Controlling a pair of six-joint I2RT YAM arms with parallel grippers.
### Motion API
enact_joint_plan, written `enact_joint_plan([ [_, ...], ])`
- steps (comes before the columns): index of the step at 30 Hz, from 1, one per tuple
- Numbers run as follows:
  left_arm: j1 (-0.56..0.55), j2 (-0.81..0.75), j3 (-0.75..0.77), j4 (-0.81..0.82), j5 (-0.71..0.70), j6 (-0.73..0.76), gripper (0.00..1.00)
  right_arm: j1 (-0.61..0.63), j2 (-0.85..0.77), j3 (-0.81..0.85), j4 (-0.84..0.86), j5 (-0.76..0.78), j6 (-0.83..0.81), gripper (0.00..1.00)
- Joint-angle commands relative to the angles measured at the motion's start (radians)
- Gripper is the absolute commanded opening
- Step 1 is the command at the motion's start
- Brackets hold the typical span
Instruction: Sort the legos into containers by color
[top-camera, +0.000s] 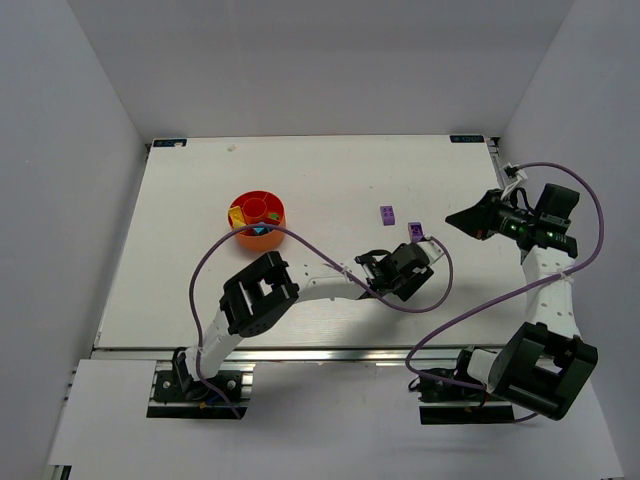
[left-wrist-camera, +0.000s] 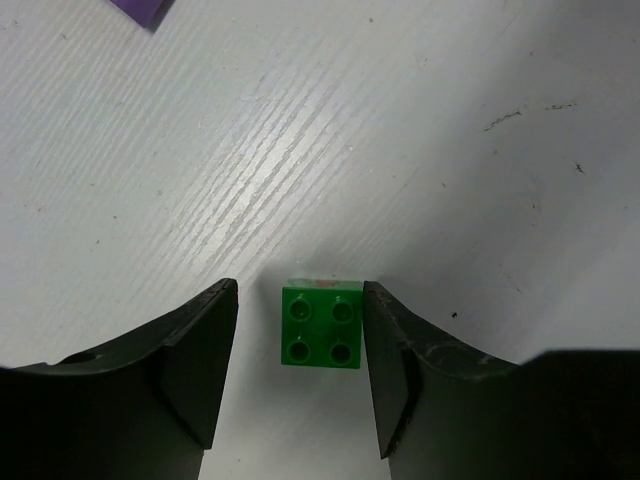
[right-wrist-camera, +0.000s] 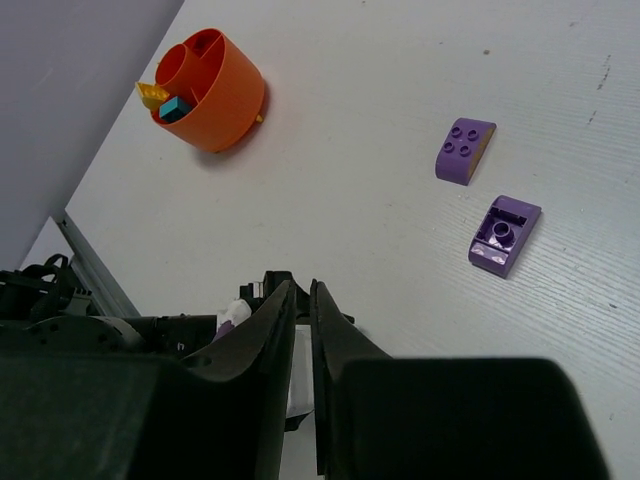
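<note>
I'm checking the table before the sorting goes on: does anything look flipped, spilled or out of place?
Yes: the upturned purple lego lies on its back on the table, with its hollow underside and inner tube showing. The second purple lego beside it sits studs up. Nothing looks spilled or damaged.

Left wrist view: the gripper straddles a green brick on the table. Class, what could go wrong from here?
1. The green brick sits off-centre in the open left gripper, close to one finger; closing may shove or twist it rather than clamp it squarely.
2. The orange dish stands far off with narrow wedges, so the brick could drop into a wrong compartment.
</note>
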Motion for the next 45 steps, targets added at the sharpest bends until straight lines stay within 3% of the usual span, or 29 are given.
enact_joint_plan([
  [1, 0.000, -0.018, 0.032, -0.014, -0.045, 0.013, 0.63, -0.005, -0.007, 0.009, -0.005, -0.046, -0.014, 0.17],
  [18, 0.000, -0.015, -0.002, -0.042, 0.043, -0.004, 0.62, -0.013, 0.007, 0.000, 0.000, -0.060, -0.014, 0.24],
  [26, 0.000, -0.023, -0.029, -0.054, 0.026, -0.006, 0.55, -0.013, 0.010, -0.003, 0.003, -0.078, -0.014, 0.33],
  [34, 0.000, -0.061, -0.055, -0.045, 0.003, -0.012, 0.34, -0.011, 0.023, -0.003, -0.003, -0.109, -0.032, 0.40],
  [38, 0.037, -0.192, -0.146, 0.026, 0.007, -0.040, 0.25, -0.011, 0.050, 0.018, -0.066, -0.138, -0.092, 0.52],
  [45, 0.089, -0.427, -0.319, 0.069, 0.076, -0.023, 0.14, 0.002, 0.081, 0.035, -0.109, -0.181, -0.110, 0.54],
])
